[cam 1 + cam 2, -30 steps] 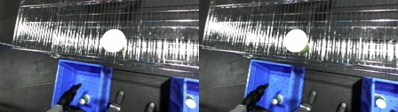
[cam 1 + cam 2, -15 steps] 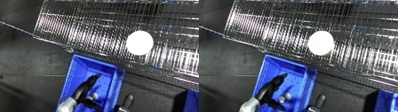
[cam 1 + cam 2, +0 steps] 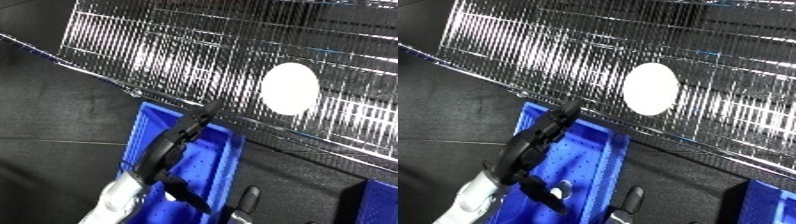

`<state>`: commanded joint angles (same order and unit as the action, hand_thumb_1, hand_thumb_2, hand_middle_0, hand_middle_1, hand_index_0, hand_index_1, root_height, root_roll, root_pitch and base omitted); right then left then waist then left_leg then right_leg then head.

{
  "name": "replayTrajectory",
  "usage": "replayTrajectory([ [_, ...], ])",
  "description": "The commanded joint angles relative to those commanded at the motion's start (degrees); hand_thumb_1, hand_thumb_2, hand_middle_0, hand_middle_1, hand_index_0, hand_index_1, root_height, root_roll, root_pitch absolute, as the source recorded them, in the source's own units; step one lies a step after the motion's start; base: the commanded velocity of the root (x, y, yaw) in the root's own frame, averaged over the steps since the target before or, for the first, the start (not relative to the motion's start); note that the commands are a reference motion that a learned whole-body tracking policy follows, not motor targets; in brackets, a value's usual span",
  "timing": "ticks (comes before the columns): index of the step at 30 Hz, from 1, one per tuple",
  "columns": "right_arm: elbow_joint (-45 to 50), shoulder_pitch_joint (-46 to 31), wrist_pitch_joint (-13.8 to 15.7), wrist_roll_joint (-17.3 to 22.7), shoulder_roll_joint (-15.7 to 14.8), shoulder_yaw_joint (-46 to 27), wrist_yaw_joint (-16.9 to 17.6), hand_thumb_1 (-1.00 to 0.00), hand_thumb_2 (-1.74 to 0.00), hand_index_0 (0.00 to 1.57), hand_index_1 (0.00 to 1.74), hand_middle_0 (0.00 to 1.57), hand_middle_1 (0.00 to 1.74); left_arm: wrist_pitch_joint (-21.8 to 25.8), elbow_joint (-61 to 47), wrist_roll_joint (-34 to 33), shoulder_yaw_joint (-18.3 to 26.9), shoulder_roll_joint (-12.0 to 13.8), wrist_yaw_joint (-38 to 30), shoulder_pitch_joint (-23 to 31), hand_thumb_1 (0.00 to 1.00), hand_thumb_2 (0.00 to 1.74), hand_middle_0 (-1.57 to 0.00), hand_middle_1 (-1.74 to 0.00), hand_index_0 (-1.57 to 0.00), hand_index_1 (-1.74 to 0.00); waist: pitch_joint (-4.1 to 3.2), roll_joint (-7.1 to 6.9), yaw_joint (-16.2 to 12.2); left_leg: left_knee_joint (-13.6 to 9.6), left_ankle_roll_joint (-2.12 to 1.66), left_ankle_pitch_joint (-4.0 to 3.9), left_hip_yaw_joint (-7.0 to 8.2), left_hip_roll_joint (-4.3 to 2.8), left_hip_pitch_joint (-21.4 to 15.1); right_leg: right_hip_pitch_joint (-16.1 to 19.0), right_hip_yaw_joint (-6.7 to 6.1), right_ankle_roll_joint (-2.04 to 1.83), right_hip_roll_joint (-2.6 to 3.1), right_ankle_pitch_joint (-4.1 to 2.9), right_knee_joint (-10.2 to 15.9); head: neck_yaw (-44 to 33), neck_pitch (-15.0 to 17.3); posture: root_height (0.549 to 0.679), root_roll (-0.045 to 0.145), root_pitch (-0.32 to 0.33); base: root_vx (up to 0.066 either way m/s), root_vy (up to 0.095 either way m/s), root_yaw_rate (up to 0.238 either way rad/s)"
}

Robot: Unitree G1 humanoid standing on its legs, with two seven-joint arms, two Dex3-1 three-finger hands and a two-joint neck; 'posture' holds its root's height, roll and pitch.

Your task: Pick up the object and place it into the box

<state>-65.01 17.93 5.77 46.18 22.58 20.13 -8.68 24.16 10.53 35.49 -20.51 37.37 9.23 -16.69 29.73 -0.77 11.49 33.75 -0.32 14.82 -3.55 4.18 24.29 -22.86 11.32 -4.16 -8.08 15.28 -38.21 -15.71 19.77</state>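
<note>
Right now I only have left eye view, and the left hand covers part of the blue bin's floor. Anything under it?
Observer: Right eye view shows a small pale round spot beside the left hand, over the blue bin floor. It is an object, not part of the hand.
Operator: Lower right corner?
Observer: A second blue bin. The right eye view shows more of its inner wall than yours does.
</note>
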Motion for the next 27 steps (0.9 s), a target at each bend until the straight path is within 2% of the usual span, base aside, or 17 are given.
replayTrajectory([
  [9,-1.2,-0.8,0.1,1.6,-0.9,-1.3,-1.0,0.0,0.0,0.0,0.0,0.0,0.0,0.8,-7.0,-0.6,2.4,-0.3,0.0,0.1,0.0,0.0,0.0,0.0,0.0,0.0,-0.05,-0.7,0.7,0.1,-0.08,0.24,-0.51,0.38,0.0,0.3,0.31,0.07,0.07,-0.21,0.3,3.6,-0.9,0.65,0.031,0.042,0.022,-0.033,0.028],
  [13,-1.4,-0.9,0.1,1.7,-1.1,-1.2,-1.5,0.0,0.0,0.0,0.0,0.0,0.0,0.9,-6.7,-1.6,2.5,-1.1,-2.6,-0.6,0.0,0.0,0.0,0.0,0.0,0.0,0.02,-1.05,0.2,0.7,0.05,0.68,-0.27,0.25,0.2,0.2,-0.04,0.12,0.3,-0.19,0.0,4.1,-3.9,0.649,0.029,0.039,0.021,-0.002,-0.068],
  [16,-1.5,-0.7,-0.1,1.7,-1.2,-1.0,-2.0,0.0,0.0,0.0,0.0,0.0,0.0,1.3,-5.4,-3.1,2.1,-2.4,-4.4,-1.4,0.0,0.0,0.0,0.0,0.0,0.0,0.06,-1.5,-0.3,1.5,0.22,1.02,0.02,0.02,0.6,-0.3,-0.52,0.16,0.75,-0.37,-0.2,3.5,-6.4,0.648,0.027,0.04,0.016,0.006,-0.118],
  [21,-1.4,0.2,-0.4,1.6,-0.9,-0.4,-2.9,0.0,0.0,0.0,0.0,0.0,0.0,2.0,-1.9,-5.1,1.5,-4.2,-9.1,-3.6,0.0,0.0,0.0,0.0,0.0,0.0,0.06,-2.25,-1.5,2.4,0.3,1.13,0.56,-0.64,1.5,-1.5,-1.28,0.21,1.65,-0.72,-0.5,1.4,-8.0,0.647,0.022,0.048,-0.002,0.011,-0.157],
  [27,-1.2,0.5,-0.1,0.9,-0.8,0.0,-3.7,0.0,0.0,0.0,0.0,0.0,0.0,3.3,3.6,-7.1,2.1,-6.2,-15.4,-6.0,0.0,0.0,0.0,0.0,0.0,0.0,0.06,-3.21,-3.0,3.2,0.35,1.34,1.17,-1.56,2.4,-2.8,-2.16,0.24,2.41,-0.86,-1.0,-1.3,-9.7,0.645,0.016,0.055,0.0,0.023,-0.142],
])
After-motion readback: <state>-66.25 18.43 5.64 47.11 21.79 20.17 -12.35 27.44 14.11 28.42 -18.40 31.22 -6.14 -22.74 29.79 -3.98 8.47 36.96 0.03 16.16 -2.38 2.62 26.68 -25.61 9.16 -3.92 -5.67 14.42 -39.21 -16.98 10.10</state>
